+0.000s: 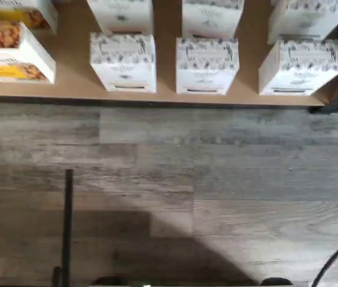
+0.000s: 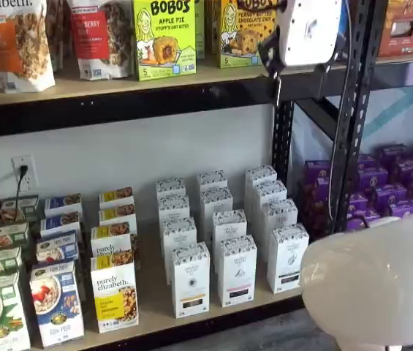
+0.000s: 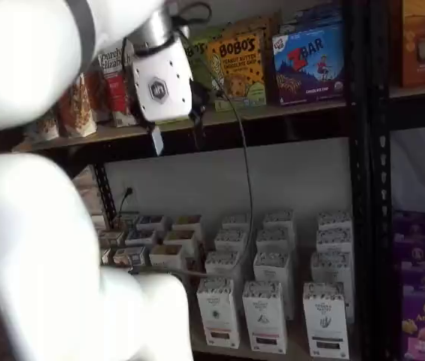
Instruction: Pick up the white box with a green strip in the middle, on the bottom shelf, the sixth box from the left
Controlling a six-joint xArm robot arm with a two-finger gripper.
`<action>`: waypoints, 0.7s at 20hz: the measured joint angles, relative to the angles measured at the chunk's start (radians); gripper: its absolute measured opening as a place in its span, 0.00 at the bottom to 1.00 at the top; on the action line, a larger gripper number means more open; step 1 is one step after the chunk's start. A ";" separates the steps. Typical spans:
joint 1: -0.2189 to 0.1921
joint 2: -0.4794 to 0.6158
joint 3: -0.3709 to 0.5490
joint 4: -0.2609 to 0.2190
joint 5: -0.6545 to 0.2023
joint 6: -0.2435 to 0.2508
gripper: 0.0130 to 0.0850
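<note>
On the bottom shelf (image 2: 155,311), front row, rightmost: white box (image 2: 287,257), upright, long axis vertical, face toward the aisle. High above by the upper board, gripper (image 2: 275,77); jaws open and empty.

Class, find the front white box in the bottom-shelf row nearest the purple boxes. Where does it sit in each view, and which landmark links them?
Wrist view: the white box is the front one nearest the rack's black corner.
In a shelf view: it fronts the row closest to the purple boxes.
In a shelf view: it stands low, beside the black post.
Shared landmark: the tan bottom shelf.
</note>
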 joint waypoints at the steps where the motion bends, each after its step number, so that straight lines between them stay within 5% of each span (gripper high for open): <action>1: -0.001 0.005 0.026 -0.005 -0.027 -0.001 1.00; 14: -0.109 0.145 0.263 0.044 -0.410 -0.119 1.00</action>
